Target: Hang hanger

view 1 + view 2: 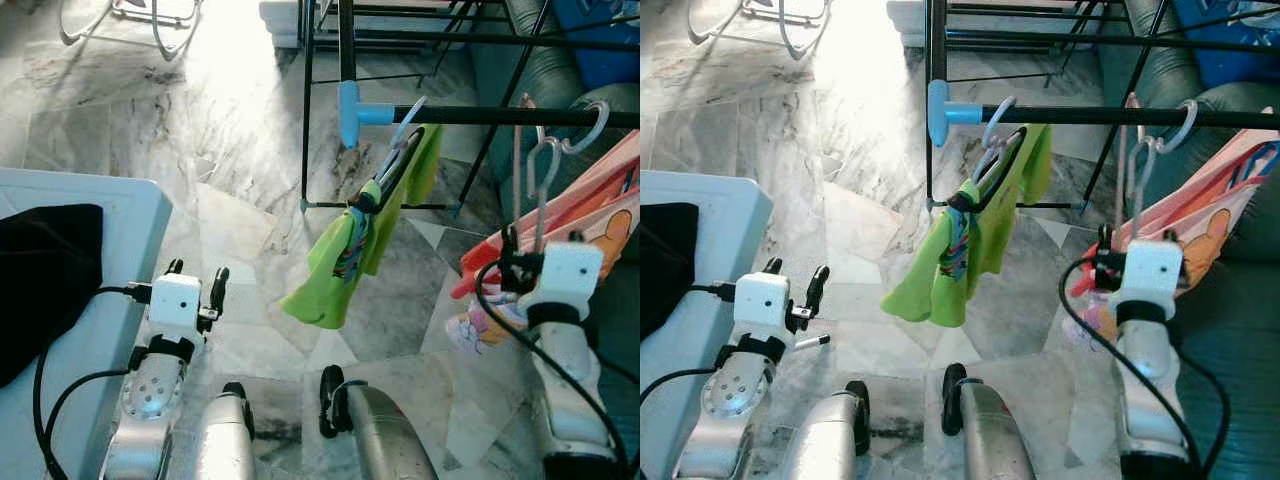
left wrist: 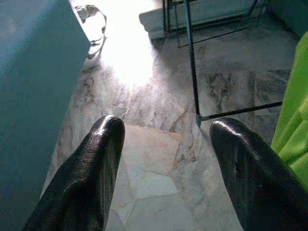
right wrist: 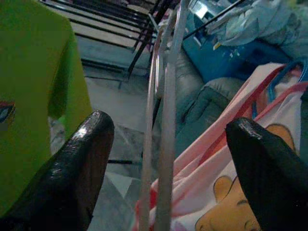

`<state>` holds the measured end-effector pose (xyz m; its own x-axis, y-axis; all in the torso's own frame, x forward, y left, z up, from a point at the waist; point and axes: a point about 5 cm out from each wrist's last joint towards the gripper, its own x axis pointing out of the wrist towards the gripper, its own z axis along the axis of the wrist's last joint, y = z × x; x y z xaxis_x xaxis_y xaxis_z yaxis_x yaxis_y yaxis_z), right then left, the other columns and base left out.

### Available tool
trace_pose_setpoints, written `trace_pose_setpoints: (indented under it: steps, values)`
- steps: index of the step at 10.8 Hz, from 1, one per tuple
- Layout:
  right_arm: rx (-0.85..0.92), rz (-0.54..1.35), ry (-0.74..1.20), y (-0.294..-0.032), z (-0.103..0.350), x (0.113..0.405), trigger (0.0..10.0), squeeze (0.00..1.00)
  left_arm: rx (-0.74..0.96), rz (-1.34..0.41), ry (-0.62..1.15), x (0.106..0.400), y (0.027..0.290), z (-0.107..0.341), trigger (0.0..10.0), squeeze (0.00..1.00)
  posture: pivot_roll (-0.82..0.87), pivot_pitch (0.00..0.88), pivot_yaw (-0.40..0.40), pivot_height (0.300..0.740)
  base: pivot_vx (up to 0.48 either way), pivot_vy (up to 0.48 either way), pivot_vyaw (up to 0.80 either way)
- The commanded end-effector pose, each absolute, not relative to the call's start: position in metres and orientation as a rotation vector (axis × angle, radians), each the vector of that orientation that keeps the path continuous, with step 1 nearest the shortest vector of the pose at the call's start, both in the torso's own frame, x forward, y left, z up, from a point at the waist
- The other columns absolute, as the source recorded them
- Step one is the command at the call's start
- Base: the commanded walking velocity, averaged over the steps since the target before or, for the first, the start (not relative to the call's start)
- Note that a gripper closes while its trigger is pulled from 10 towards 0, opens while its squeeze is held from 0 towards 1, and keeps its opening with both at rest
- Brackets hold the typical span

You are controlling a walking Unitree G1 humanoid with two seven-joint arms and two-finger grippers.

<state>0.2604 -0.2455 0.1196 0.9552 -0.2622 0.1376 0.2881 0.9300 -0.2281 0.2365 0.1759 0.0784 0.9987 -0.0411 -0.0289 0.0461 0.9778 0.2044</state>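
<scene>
Silver forearms come first, low in the head views, and the right gripper (image 1: 522,250) is raised under the black rail (image 1: 520,116) of the drying rack (image 1: 345,60). Its fingers (image 3: 72,168) are spread wide, and the thin metal stems of the hanger (image 1: 540,190) pass between them without touching either one. The hook of this hanger already lies over the rail, beside a second grey hook, and the pink garment with a bear print (image 1: 600,225) hangs below it.

I judge the hanging as almost done, so the dangers are in going away. If the right arm pulls back sideways, a finger can catch the stems and lift the hook off the rail, and the garment then falls on the marble floor (image 1: 200,160). The black cable at the wrist can also snag on the cloth.

Further left on the same rail hangs the green shirt (image 1: 370,240) on its dark hanger; a wide swing of the arm can push it.

By the light blue bench (image 1: 130,215) with a black cloth (image 1: 45,270), the left gripper (image 1: 196,277) waits low with fingers (image 2: 91,178) parted and holding nothing.
</scene>
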Motion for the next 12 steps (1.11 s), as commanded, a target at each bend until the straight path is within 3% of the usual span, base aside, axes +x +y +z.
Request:
trace_pose_setpoints:
  steps: [1, 12]
  values:
    - [-0.253, -0.308, -0.094, -0.251, 0.117, 0.257, 10.0, 1.0, 0.215, -0.02, 0.047, 0.234, 0.181, 0.072, 10.0, 0.0, 0.03, 0.229, -0.057, 0.74, 0.0, 0.0, 0.0]
    - [-0.231, -0.249, -0.1, -0.239, 0.116, 0.266, 10.0, 1.0, 0.201, -0.002, 0.027, 0.238, 0.182, 0.072, 10.0, 0.0, 0.03, 0.218, -0.057, 0.74, 0.0, -0.233, 0.0]
